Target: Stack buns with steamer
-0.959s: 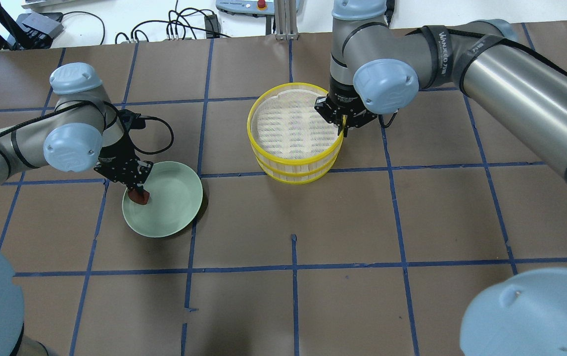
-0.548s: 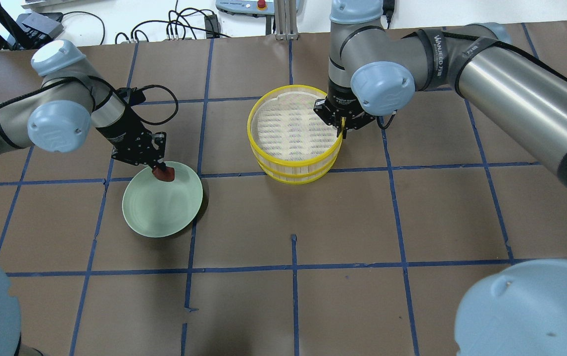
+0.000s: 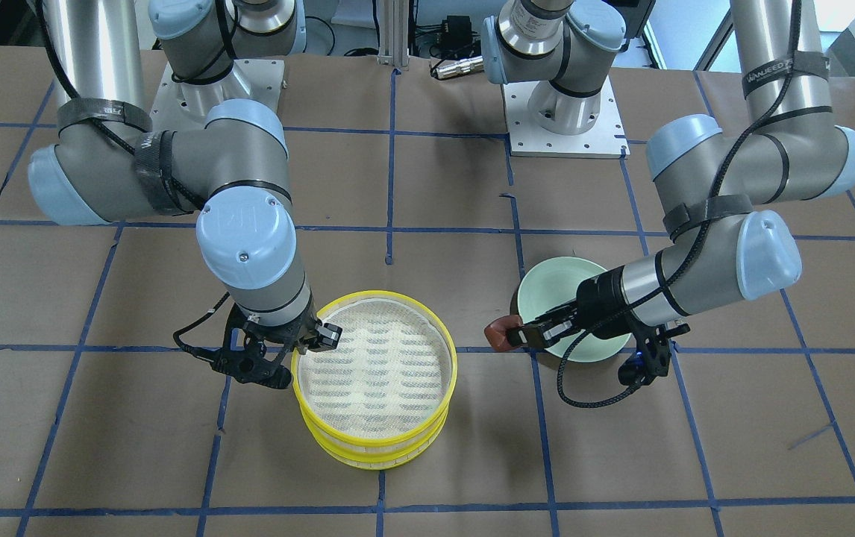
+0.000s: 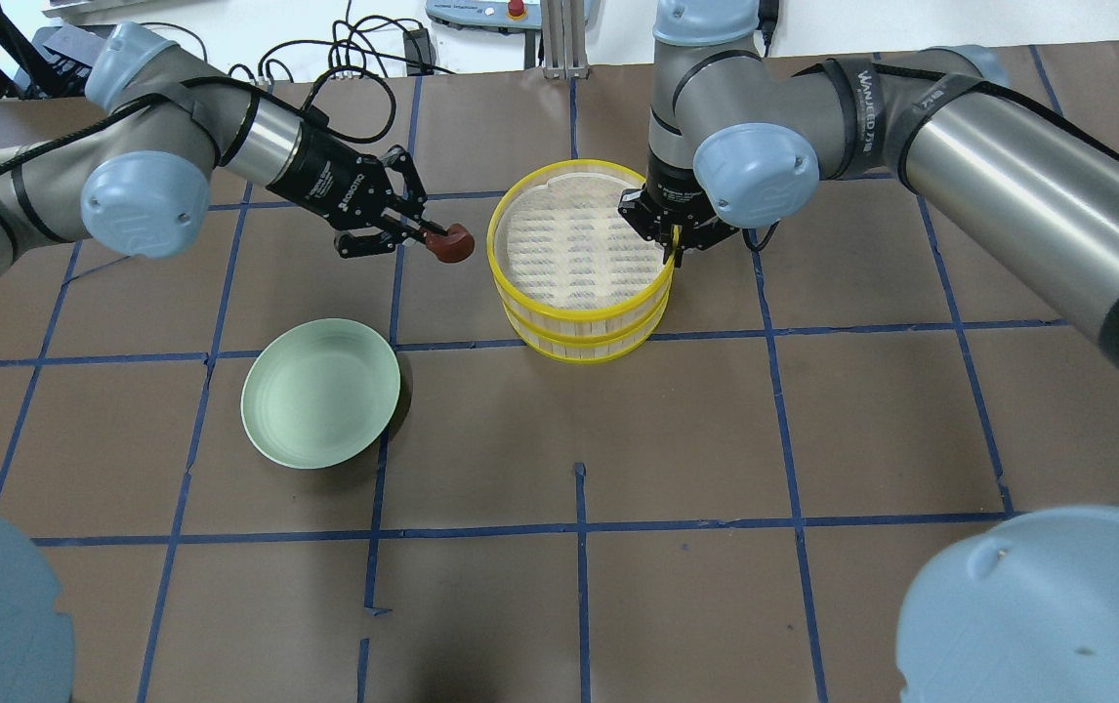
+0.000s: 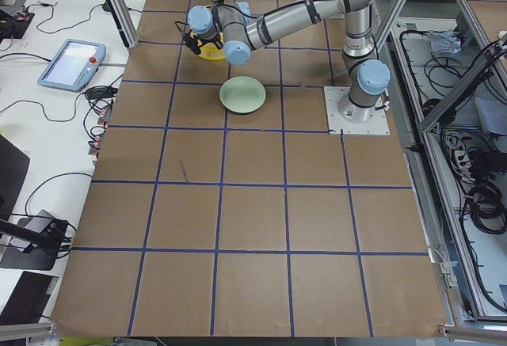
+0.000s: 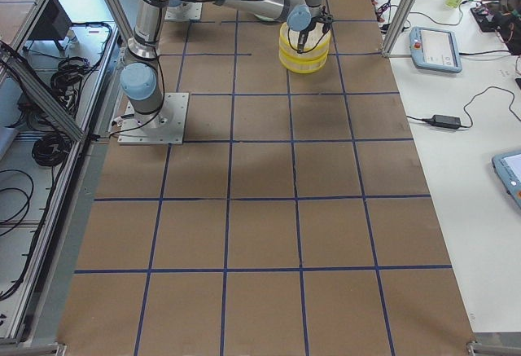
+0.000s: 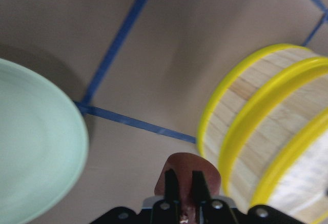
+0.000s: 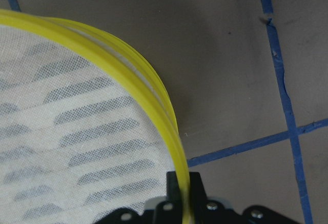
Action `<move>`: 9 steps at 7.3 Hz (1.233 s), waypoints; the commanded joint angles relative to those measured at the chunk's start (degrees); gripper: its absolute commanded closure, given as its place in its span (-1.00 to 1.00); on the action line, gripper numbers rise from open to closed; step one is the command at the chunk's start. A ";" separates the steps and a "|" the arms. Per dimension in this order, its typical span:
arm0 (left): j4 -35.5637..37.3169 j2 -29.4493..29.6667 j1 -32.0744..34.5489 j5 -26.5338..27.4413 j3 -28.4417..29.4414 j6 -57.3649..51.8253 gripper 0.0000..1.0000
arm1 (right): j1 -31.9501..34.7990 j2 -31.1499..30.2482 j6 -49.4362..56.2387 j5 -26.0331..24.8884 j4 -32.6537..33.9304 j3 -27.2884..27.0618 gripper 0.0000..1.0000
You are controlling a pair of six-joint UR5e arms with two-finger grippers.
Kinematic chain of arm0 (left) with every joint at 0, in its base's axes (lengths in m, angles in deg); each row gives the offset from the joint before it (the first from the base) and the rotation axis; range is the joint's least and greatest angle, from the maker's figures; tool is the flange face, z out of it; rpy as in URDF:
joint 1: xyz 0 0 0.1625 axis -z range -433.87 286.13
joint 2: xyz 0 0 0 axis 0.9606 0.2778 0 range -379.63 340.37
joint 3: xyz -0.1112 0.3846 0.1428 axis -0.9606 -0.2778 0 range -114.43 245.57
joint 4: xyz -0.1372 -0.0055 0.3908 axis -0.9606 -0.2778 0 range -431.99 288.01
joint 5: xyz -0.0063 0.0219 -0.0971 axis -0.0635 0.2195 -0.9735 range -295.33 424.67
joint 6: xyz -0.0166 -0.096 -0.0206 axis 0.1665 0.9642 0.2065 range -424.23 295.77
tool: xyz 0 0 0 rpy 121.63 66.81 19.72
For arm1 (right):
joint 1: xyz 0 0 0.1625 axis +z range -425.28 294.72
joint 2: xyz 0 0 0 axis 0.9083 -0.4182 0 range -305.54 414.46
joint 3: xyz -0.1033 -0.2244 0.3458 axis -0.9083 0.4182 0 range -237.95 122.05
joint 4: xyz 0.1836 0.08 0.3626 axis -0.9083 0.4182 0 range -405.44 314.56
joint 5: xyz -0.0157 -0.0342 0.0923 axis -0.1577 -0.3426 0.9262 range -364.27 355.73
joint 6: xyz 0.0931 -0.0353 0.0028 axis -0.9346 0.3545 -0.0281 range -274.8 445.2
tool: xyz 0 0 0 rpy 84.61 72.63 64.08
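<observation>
Since half a second ago the left gripper (image 4: 431, 236) has swung up off the plate (image 4: 320, 392) and across toward the steamer (image 4: 574, 322), taking the red-brown bun (image 4: 450, 244) along. The right gripper (image 4: 674, 256) has stayed put.

Nearest to us, the plate sits bare on the table (image 4: 813, 439), well apart from both arms. Open table lies all round it.

Next comes the steamer, two yellow-rimmed tiers stacked, with a mesh liner showing in the top one. The right gripper is clamped on the top tier's rim at the robot's right, one finger inside and one outside. We judge that this steadies the stack for the drop.

On the far left side, the left gripper is clenched on the red-brown bun, which is held in the air just beside the steamer's left rim and not yet over it. The pinch is tilted, so the bun leads. We judge it must clear the rim before release. The liner is wide open apart from the right fingers' corner.

We see the white bun in no view.
</observation>
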 commanded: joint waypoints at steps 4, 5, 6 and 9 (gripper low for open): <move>3.17 2.14 3.19 -2.79 2.45 8.09 -0.99 | -0.21 -0.17 0.33 0.01 0.75 -1.55 0.26; 3.17 2.14 3.19 -2.79 2.45 8.01 -1.00 | -0.30 -0.43 0.68 -0.34 0.66 -1.56 -0.08; 3.17 2.14 3.19 -2.70 2.45 7.83 -1.00 | -1.08 -0.87 1.64 -0.35 0.48 -0.69 -0.31; 3.25 1.70 3.10 -2.01 2.62 7.13 -1.00 | -8.10 -11.20 14.63 2.28 -7.29 -0.06 -0.52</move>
